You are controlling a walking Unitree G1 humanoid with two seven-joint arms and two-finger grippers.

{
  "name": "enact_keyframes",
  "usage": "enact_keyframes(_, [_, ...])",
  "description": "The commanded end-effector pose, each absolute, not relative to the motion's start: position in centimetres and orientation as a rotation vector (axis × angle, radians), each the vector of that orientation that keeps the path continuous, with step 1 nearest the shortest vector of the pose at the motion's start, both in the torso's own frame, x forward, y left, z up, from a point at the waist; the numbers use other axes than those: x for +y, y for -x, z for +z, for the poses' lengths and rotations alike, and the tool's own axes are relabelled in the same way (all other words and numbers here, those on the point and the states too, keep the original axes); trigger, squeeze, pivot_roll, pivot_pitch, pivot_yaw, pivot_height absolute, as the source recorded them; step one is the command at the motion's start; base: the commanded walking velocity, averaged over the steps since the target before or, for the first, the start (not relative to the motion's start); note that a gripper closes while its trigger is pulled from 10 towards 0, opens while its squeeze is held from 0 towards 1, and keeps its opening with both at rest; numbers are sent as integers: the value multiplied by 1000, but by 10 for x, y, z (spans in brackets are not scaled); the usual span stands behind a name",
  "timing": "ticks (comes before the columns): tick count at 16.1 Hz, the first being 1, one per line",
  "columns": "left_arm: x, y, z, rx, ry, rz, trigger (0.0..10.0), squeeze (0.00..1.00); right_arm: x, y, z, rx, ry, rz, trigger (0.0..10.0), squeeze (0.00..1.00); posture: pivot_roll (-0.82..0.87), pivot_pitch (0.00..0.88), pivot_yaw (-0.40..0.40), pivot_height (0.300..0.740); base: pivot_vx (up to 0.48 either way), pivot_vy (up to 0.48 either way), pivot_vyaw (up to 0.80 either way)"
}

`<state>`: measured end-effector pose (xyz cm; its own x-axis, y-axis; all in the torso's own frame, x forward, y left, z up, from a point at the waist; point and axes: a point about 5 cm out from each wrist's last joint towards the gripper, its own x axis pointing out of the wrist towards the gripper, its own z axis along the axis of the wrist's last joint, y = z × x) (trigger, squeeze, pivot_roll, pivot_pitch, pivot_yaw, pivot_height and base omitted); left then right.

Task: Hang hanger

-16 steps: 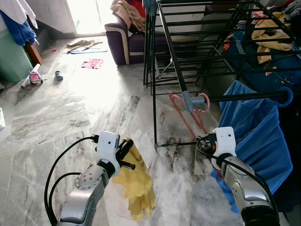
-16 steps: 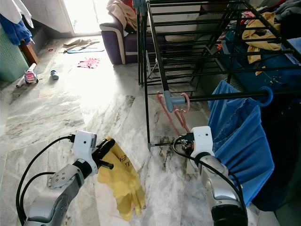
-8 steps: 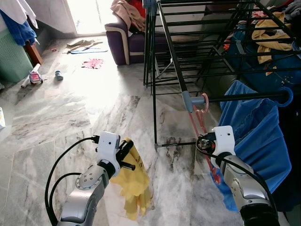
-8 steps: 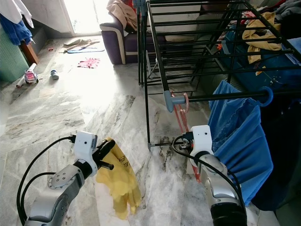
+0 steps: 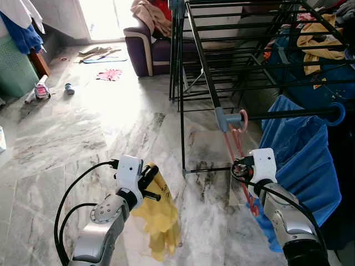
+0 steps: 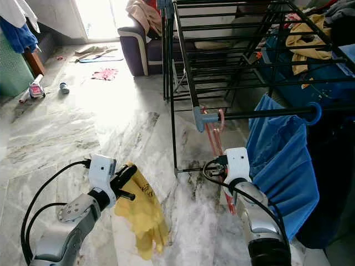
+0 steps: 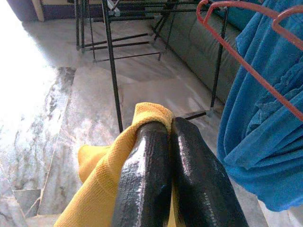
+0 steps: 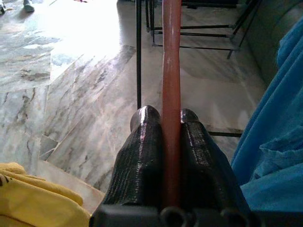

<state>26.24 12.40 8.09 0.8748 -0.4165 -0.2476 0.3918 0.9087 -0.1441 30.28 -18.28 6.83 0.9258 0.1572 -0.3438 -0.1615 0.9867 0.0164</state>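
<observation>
Open marble floor [image 5: 83, 127] lay left of the drying rack [image 5: 211, 66]. Right gripper [image 8: 165, 118] was clamped on the red hanger [image 5: 236, 149], whose hook sat over the rack's rail. Left gripper [image 7: 163, 137] pinched yellow cloth [image 5: 158, 213].

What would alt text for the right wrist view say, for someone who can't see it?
The right pincer is shut on a red hanger running straight ahead between its black fingers, above marble floor, with blue cloth beside it.
</observation>
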Motion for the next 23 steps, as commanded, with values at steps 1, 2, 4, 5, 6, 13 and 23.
enact_keyframes(1, [123, -266, 87, 255, 75, -431, 10000, 0, -184, -303, 72, 334, 12, 182, 3294, 0, 1, 37, 13, 740, 0, 0, 0])
enact_keyframes(2, [123, -266, 86, 256, 75, -432, 10000, 0, -184, -302, 71, 333, 9, 182, 7608, 0, -1, 37, 14, 740, 0, 0, 0])
enact_keyframes(4, [123, -266, 86, 259, 74, -435, 10000, 0, -186, -299, 73, 319, -11, 181, 10000, 1000, -1, 40, 18, 740, 0, 0, 0])
enact_keyframes(5, [123, -266, 86, 260, 75, -434, 10000, 0, -187, -299, 72, 319, -11, 177, 10000, 1000, -2, 42, 18, 740, 0, 0, 0])
enact_keyframes(6, [123, -266, 86, 261, 75, -433, 10000, 0, -188, -298, 71, 321, -11, 173, 10000, 1000, -1, 43, 19, 740, 0, 0, 0])
enact_keyframes(13, [124, -268, 87, 261, 69, -434, 10000, 0, -193, -301, 74, 315, 0, 162, 10000, 0, 0, 45, 24, 740, 0, 0, 0])
enact_keyframes(23, [122, -268, 86, 263, 70, -435, 10000, 0, -190, -308, 74, 311, 6, 193, 0, 0, 3, 42, 21, 740, 0, 0, 0])
